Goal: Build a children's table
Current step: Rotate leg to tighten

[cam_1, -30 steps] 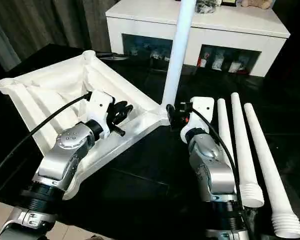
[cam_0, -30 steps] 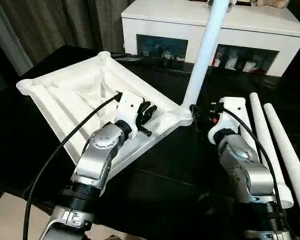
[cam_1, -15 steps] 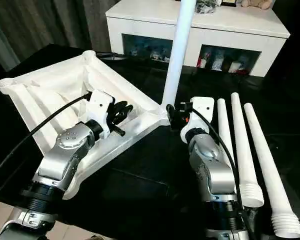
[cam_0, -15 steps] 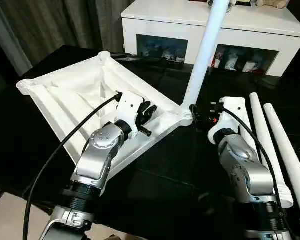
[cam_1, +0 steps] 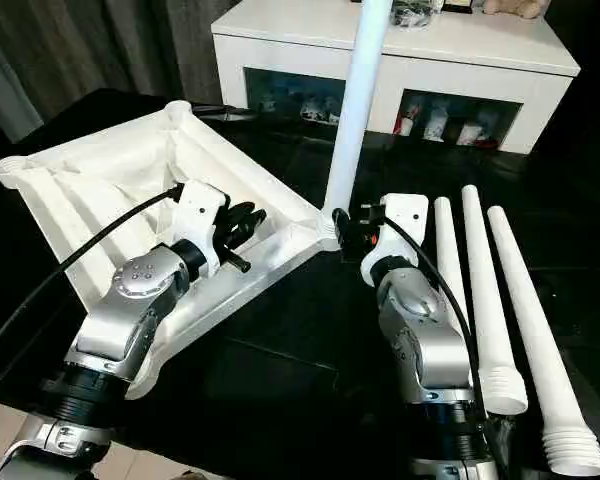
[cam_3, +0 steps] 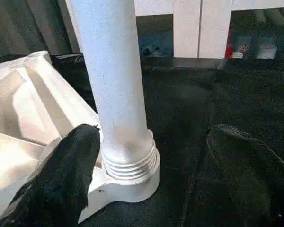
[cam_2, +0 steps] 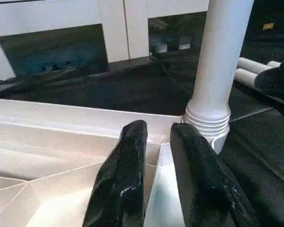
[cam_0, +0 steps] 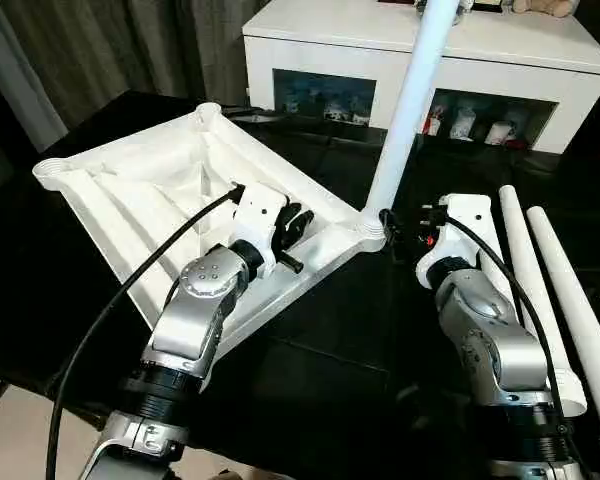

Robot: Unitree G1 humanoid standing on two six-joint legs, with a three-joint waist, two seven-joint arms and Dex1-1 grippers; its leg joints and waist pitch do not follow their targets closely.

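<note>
Item: children's table, part-assembled, on a black desk (cam_0: 340,340).

Nearest: two silver forearms. Left tool (cam_0: 292,232): fingers (cam_2: 120,189) nearly together, over a thin rim wall of the table top (cam_0: 150,190), holding nothing. Right tool (cam_0: 405,228): fingers spread wide on either side of the base of the standing leg (cam_0: 405,110), not touching it, holding nothing.

Middle: the table top lies underside up, ribs showing, tilted, with rounded sockets at its corners. One leg stands upright in the corner socket (cam_3: 128,182) nearest the right tool; thread rings show above the socket rim, so it is judged not fully seated. Three loose legs (cam_1: 500,300) lie side by side on the desk to the right of the right arm, ribbed ends toward the robot.

Far: white low cabinet (cam_0: 420,50) with dark glass openings; curtain behind.

Handling, judged: hollow moulded plastic, light, stiff, smooth and rather slippery; unlikely to break. Take a leg low on its round shaft, near the threads, for turning; steady the top by a rim wall or rib.
</note>
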